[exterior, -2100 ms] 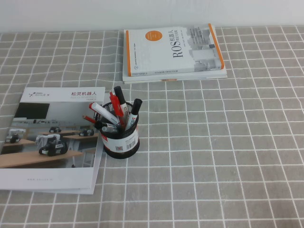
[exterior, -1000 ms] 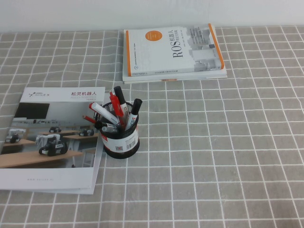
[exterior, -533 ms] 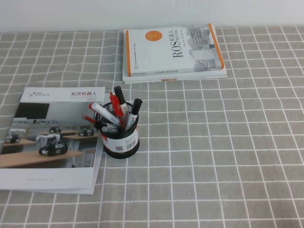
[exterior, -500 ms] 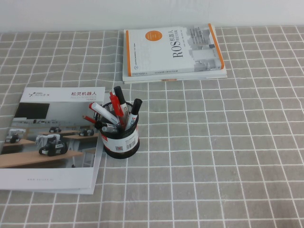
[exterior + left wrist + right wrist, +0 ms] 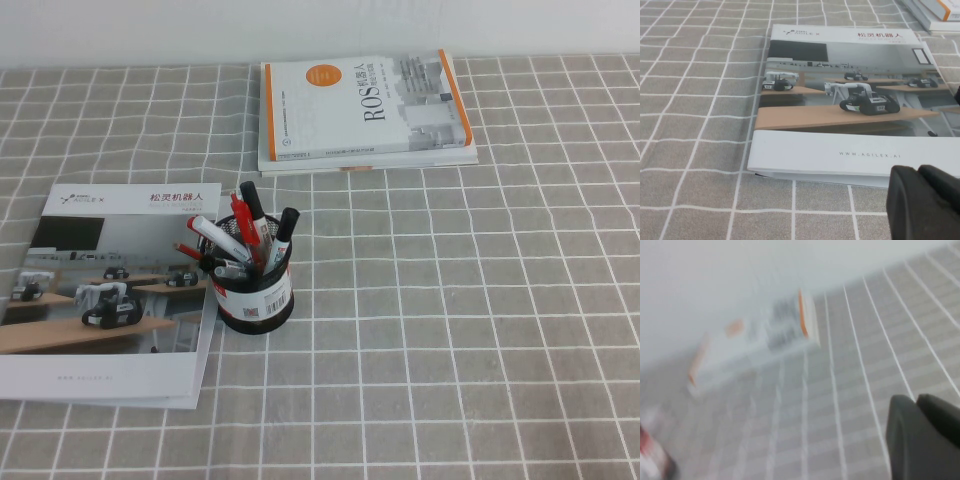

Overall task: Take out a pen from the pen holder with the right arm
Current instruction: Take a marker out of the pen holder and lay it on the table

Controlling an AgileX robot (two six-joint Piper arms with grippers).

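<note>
A white brochure (image 5: 840, 100) printed with robot photos lies flat on a grey checked tablecloth (image 5: 700, 100), just ahead of the left gripper's (image 5: 916, 174) jaws. Stacked white books (image 5: 755, 340) with orange trim lie well beyond the right gripper's (image 5: 916, 402) jaws, near a pale wall (image 5: 715, 280).

Bright, even, diffuse light. Faint soft shadow at the pen holder (image 5: 258, 298) base. High view crisp; right wrist view blurred throughout, books (image 5: 760, 335) smeared.
</note>
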